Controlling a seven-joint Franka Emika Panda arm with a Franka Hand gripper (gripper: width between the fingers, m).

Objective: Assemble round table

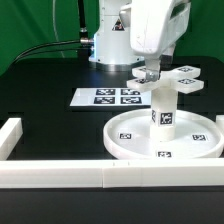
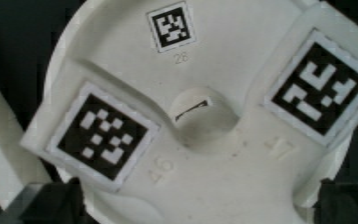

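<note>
**Open gripper above an upright cylinder on the round disc**

A white robot arm hangs over a black bench (image 1: 45, 75). Its gripper (image 1: 149, 74) has its jaws spread wide and holds nothing. Directly under the gripper stands the thick short cylinder (image 1: 163, 107), upright on the centre of the large rimmed disc (image 1: 125, 143); whether the fingertips touch the cross-shaped piece on the cylinder's top cannot be told. The disc lies flat on the bench below the gripper, with square tags on its floor. The flat cross-shaped piece (image 1: 190, 84) lies on top of the cylinder, directly under the gripper. The marker board (image 1: 105, 97) lies flat on the bench, to the gripper's side on the exterior view's left. Long white wall bars (image 1: 60, 176) edge the bench in front of the disc. The wrist view shows the cross-shaped piece close up, two tags beside its centre notch (image 2: 194, 106).
</note>
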